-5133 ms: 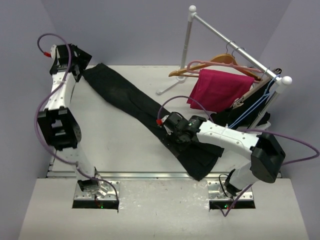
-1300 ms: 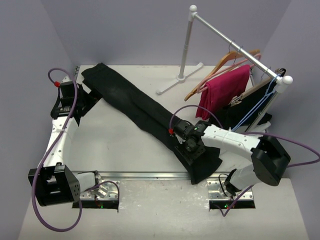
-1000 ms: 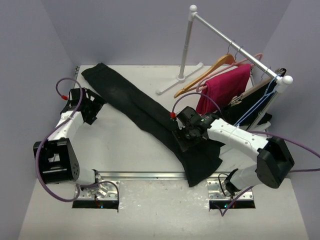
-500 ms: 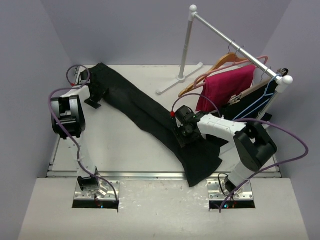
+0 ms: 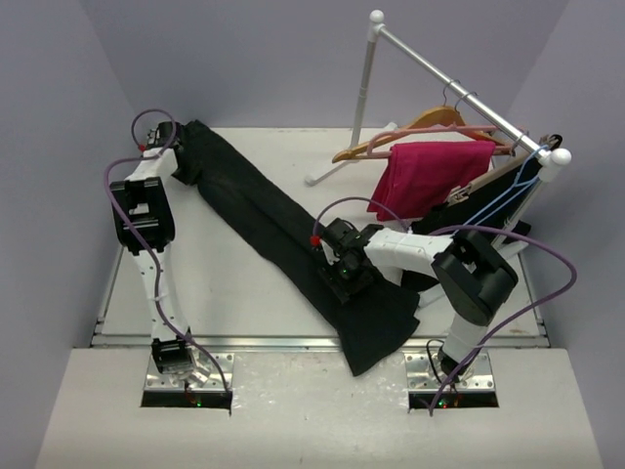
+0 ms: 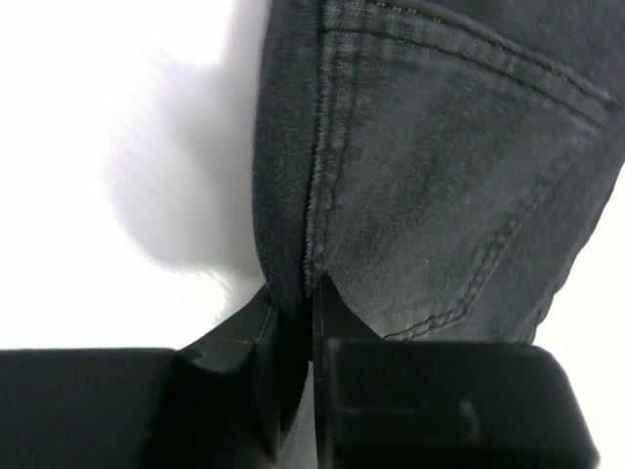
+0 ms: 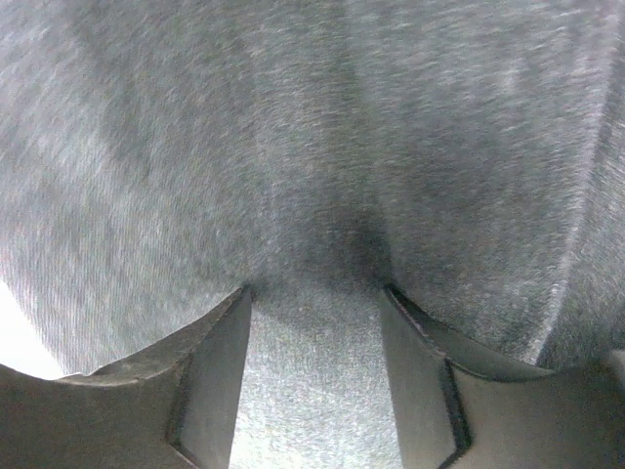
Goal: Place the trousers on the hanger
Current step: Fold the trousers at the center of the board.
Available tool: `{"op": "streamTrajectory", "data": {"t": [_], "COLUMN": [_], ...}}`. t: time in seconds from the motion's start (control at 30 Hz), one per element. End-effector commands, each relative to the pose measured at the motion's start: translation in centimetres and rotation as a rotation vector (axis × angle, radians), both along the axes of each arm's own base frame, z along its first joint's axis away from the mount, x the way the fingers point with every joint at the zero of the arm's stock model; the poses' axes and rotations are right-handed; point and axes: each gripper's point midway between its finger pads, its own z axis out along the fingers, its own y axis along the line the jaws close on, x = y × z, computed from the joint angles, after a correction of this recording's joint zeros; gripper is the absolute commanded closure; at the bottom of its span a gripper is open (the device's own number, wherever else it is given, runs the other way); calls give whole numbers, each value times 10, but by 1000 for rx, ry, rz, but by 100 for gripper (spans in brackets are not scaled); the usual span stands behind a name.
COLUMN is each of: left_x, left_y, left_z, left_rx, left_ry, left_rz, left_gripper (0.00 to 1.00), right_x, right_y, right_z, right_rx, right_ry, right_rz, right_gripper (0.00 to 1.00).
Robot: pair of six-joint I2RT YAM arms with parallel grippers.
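Observation:
The black trousers [image 5: 264,215] lie stretched slantwise over the table, waist at the far left, leg ends near the front edge. My left gripper [image 5: 183,164] is at the waist end, and in the left wrist view it [image 6: 311,293] is shut on the stitched edge of the trousers [image 6: 439,166]. My right gripper [image 5: 342,272] sits low on the legs. Its jaws [image 7: 316,293] stand partly apart, with the trousers [image 7: 312,147] lying under their tips. The tan wooden hanger [image 5: 430,122] hangs on the rail at the back right, away from both grippers.
A white clothes rail [image 5: 459,90] with its post and foot stands at the back right. A magenta garment [image 5: 430,176] on a pink hanger, a black garment [image 5: 469,210] on a flat wooden hanger and a blue wire hanger [image 5: 508,193] hang on it. Walls close in on three sides.

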Motion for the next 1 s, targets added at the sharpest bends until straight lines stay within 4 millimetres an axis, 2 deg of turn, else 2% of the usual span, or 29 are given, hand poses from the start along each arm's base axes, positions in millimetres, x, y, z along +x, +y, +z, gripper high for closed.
{"op": "streamTrajectory", "data": {"t": [0.0, 0.13, 0.23, 0.27, 0.33, 0.37, 0.43, 0.53, 0.57, 0.6, 0.7, 0.8, 0.83, 0.9, 0.97], "left_x": [12, 17, 14, 14, 13, 10, 6, -2, -10, -19, -58, -105, -112, -158, -183], "left_y": [73, 95, 104, 101, 85, 79, 71, 54, 48, 42, 19, -4, -8, -31, -48], "left_z": [27, 49, 62, 66, 82, 81, 96, 145, 173, 192, 223, 255, 259, 278, 283], "left_rx": [160, 236, 263, 246, 174, 149, 118, 96, 98, 95, 77, 87, 93, 112, 108], "left_ry": [18, 8, -10, -23, -68, -72, -106, -208, -253, -282, -340, -446, -464, -565, -623], "left_rz": [62, 58, 60, 53, 26, 18, 20, -30, -42, -56, -103, -150, -162, -216, -270], "left_gripper": [97, 94, 77, 65, 28, 13, 1, 0, 0, 0, 0, 0, 0, 0, 0], "right_x": [-37, -49, -54, -50, -37, -35, -27, -13, -4, 3, 29, 51, 53, 69, 84], "right_y": [67, 101, 121, 122, 123, 125, 131, 136, 134, 133, 130, 138, 143, 147, 148], "right_z": [4, 8, 16, 19, 33, 40, 62, 82, 84, 86, 83, 80, 83, 71, 63], "right_rx": [138, 199, 248, 248, 245, 255, 278, 281, 280, 282, 289, 313, 329, 317, 312], "right_ry": [76, 86, 76, 58, -10, -23, -59, -114, -127, -133, -138, -142, -139, -126, -123], "right_rz": [100, 93, 71, 52, 34, 35, 46, 61, 50, 42, 52, 132, 173, 214, 218], "right_gripper": [44, 43, 41, 41, 41, 41, 40, 40, 39, 39, 42, 47, 47, 47, 47]}}
